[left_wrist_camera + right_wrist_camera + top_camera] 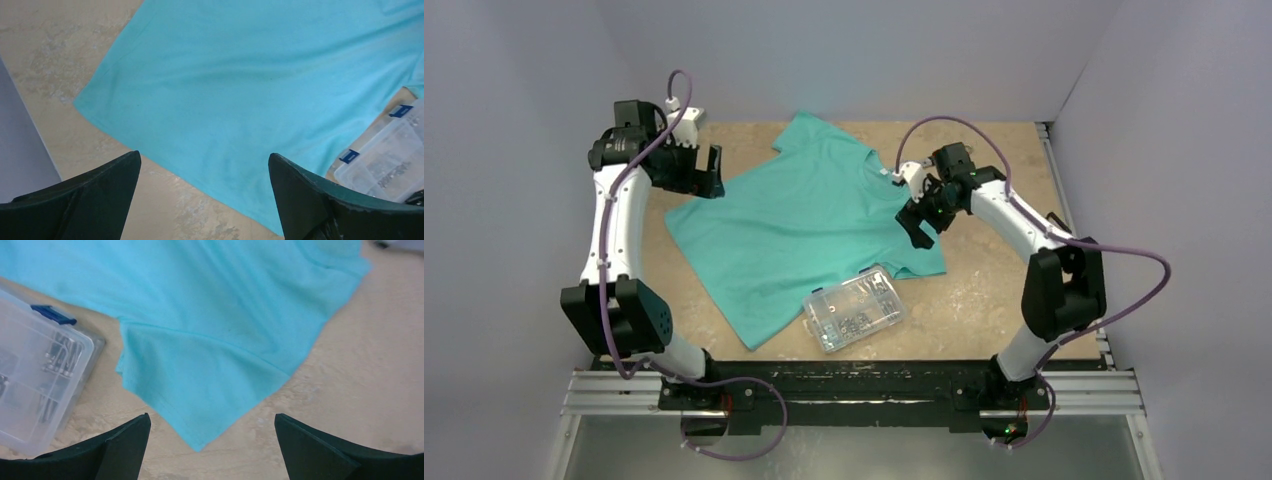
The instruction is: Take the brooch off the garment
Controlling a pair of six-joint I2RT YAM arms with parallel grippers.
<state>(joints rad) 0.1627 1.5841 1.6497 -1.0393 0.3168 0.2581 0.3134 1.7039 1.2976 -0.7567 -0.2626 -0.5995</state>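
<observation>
The teal-green T-shirt (804,225) lies flat on the table, neck to the right and hem to the left. It also shows in the left wrist view (240,90) and the right wrist view (215,315). No brooch shows in any view. My left gripper (707,172) is open and empty above the shirt's far left edge; in its own view (204,155) the jaws stand wide over the shirt's border. My right gripper (921,225) is open and empty above the right sleeve, whose corner lies between the jaws in its own view (212,416).
A clear plastic compartment box (855,307) with small metal parts and blue latches rests on the table beside the shirt's near edge. It also shows in the left wrist view (385,165) and the right wrist view (35,375). Grey walls enclose the tan table (984,290).
</observation>
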